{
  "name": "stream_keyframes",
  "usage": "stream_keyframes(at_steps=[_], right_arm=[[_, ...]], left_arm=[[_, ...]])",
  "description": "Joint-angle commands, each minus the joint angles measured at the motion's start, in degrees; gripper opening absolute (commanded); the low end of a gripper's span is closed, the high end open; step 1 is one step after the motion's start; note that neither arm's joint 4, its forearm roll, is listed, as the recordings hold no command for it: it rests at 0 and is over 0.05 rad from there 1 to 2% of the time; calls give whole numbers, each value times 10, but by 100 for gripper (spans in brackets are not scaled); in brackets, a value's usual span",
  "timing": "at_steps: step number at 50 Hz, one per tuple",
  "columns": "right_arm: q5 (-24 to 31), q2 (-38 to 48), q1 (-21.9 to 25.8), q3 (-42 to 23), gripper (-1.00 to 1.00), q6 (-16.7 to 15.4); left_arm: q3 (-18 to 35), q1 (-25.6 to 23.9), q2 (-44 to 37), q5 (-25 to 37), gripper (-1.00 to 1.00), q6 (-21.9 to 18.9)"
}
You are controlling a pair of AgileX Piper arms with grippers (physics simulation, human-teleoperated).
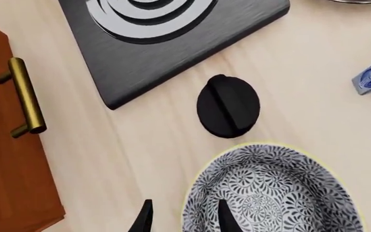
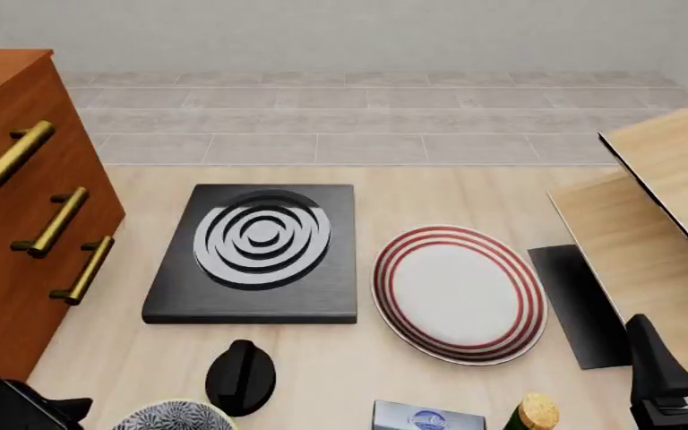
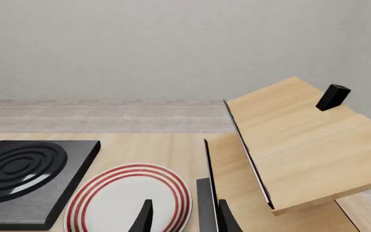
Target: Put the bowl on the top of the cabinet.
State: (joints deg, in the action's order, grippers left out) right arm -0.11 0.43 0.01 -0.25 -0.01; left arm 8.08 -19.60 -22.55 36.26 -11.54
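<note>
Pale wood runs across the bench [image 2: 320, 367], with grey floor tiles and a plain wall beyond it. At the near left edge sits the bowl [image 1: 272, 191], patterned inside, just beside a black knob [image 1: 228, 107] and near the dark hob plate [image 2: 261, 251]. The left gripper [image 1: 184, 216] hangs over it with its fingers [image 1: 226, 216] spread and holding nothing: one tip lies inside the rim, the other outside over bare wood, a stance that looks set for pinching the bowl's wall. The cabinet [image 2: 21, 224] stands tall at the far left, its top well above the bowl, so a lift will be needed. The right gripper [image 3: 184, 216] idles, fingers apart and empty, to the right of the red-ringed plate [image 2: 458, 294], clear of the work.
</note>
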Motion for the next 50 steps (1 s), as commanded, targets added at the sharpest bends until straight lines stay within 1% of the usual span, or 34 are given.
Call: stream_keyframes(at_steps=[1, 7, 12, 16, 19, 23, 31, 35, 43, 47, 50], right_arm=[[0, 0, 0, 0, 100, 0], [0, 0, 0, 0, 100, 0], [0, 0, 0, 0, 100, 0], [0, 0, 0, 0, 100, 0], [0, 0, 0, 0, 100, 0], [0, 0, 0, 0, 100, 0], [0, 0, 0, 0, 100, 0], [0, 0, 0, 0, 100, 0], [0, 0, 0, 0, 100, 0], [0, 0, 0, 0, 100, 0], [0, 0, 0, 0, 100, 0]], left_arm=[[-10, 8, -15, -17, 100, -9], [-17, 10, -29, -29, 100, -13], [-22, 11, -32, -40, 100, -26], [-24, 12, -26, -36, 100, -36], [-29, 18, -33, -49, 100, -48], [-36, 22, -38, -61, 100, -54], [-48, 27, -49, -78, 100, -62], [-44, 25, -48, -80, 100, -63], [-58, 29, -69, -110, 100, -76], [-53, 26, -74, -111, 100, -79], [-61, 20, -68, -112, 100, -78]])
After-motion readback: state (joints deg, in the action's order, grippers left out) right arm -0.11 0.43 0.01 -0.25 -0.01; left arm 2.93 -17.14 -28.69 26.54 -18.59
